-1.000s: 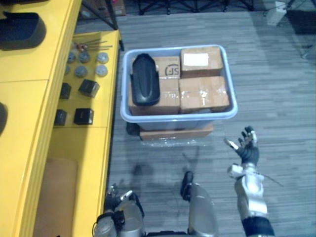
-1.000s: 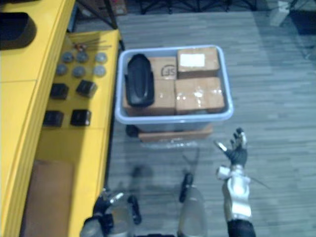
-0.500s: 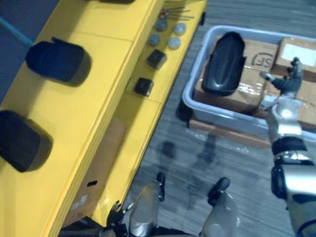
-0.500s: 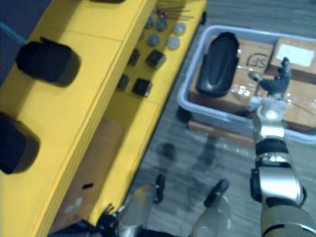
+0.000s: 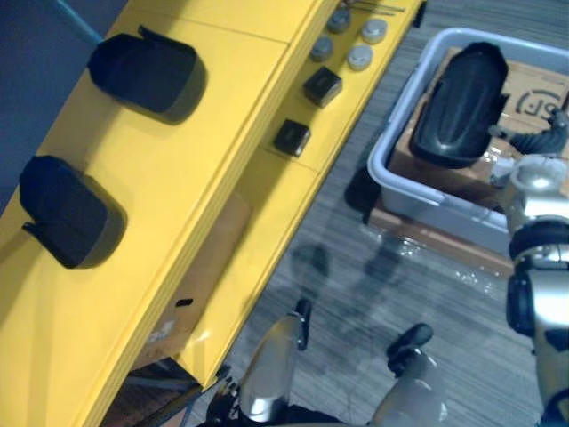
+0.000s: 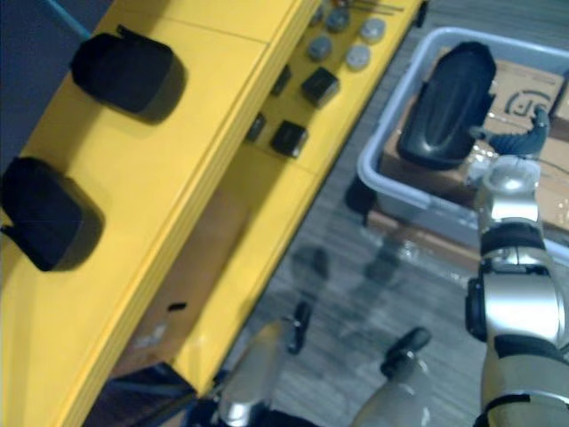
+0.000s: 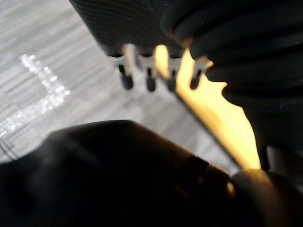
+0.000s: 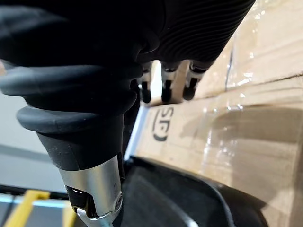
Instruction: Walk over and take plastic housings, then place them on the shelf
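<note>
One housing (image 5: pixel 458 102) lies on the cardboard boxes (image 5: pixel 533 84) in the bin (image 5: pixel 391 153). The right robot hand (image 5: pixel 544 136), over bare floor a second ago, now hovers just beside it, fingers loose and empty: grasping looks next. The bin's rim crowds the housing's shelf side; the shelf (image 5: pixel 204 178) keeps bare room beside two housings (image 5: pixel 147 71).
</note>
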`<state>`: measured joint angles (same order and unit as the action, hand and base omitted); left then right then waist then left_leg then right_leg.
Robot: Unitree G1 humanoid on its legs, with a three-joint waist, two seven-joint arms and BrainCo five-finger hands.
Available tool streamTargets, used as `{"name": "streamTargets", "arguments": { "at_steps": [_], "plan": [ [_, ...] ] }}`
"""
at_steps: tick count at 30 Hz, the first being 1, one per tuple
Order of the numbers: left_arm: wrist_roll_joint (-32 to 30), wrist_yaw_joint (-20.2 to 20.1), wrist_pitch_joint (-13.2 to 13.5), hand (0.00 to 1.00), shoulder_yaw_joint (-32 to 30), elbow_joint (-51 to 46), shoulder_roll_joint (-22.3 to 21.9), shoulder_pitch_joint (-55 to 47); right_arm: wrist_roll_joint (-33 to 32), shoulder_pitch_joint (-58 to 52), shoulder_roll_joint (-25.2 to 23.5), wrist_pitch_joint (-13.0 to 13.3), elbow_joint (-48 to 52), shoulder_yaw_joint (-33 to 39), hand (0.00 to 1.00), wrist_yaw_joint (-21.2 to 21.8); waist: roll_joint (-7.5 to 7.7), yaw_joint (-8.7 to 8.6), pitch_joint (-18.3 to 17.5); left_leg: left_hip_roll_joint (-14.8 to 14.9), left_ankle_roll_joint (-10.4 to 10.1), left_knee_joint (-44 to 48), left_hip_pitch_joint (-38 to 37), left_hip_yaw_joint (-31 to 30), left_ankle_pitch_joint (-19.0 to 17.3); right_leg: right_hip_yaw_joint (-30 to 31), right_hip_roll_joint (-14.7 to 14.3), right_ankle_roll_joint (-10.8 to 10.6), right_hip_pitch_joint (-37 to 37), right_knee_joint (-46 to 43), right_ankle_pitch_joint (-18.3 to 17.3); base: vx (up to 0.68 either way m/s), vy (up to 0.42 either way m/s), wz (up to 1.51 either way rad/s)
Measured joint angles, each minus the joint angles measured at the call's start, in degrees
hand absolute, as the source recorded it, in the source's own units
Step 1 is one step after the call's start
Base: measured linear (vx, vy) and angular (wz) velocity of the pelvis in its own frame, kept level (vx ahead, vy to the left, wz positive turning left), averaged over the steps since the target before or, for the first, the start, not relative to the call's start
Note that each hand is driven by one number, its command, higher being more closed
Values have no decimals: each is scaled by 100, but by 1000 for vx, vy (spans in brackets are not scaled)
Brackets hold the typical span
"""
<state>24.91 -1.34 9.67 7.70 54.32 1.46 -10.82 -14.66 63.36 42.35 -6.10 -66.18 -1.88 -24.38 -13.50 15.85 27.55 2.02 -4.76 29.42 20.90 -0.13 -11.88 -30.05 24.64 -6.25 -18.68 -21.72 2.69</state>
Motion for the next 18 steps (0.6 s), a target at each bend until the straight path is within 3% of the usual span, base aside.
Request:
{"name": "streamTargets", "arguments": {
  "at_steps": [4, 10, 11, 18],
  "plan": [
    [197, -43, -77, 0, 142, 99, -75, 37, -5, 38, 193, -328, -200, -2, 0, -343, -225, 155, -161, -50, 31, 122, 262, -83, -18, -70, 52, -1, -148, -37, 7, -35, 79, 11],
    [377, -200, -230, 0, 269, 213, -94, 187, 130, 66, 621, -583, -188, -242, 0, -325, -407, 414, -297, -52, 73, 209, 564, -115, -37, -150, 34, 23, -332, 83, 63, -19, 84, 3],
    [388, -218, -230, 0, 269, 213, -98, 187, 150, 74, 666, -606, -170, -262, 100, -326, -417, 426, -304, -53, 76, 221, 606, -116, -39, -157, 31, 18, -356, 102, 77, -9, 88, 5],
    [521, -238, -224, 0, 438, 266, -95, 285, 242, 79, 1217, -1174, -136, -310, 100, -290, -478, 612, -337, -69, 167, 294, 829, -106, -102, -283, -20, -23, -351, 452, 277, -1, 90, 1]
  ]
}}
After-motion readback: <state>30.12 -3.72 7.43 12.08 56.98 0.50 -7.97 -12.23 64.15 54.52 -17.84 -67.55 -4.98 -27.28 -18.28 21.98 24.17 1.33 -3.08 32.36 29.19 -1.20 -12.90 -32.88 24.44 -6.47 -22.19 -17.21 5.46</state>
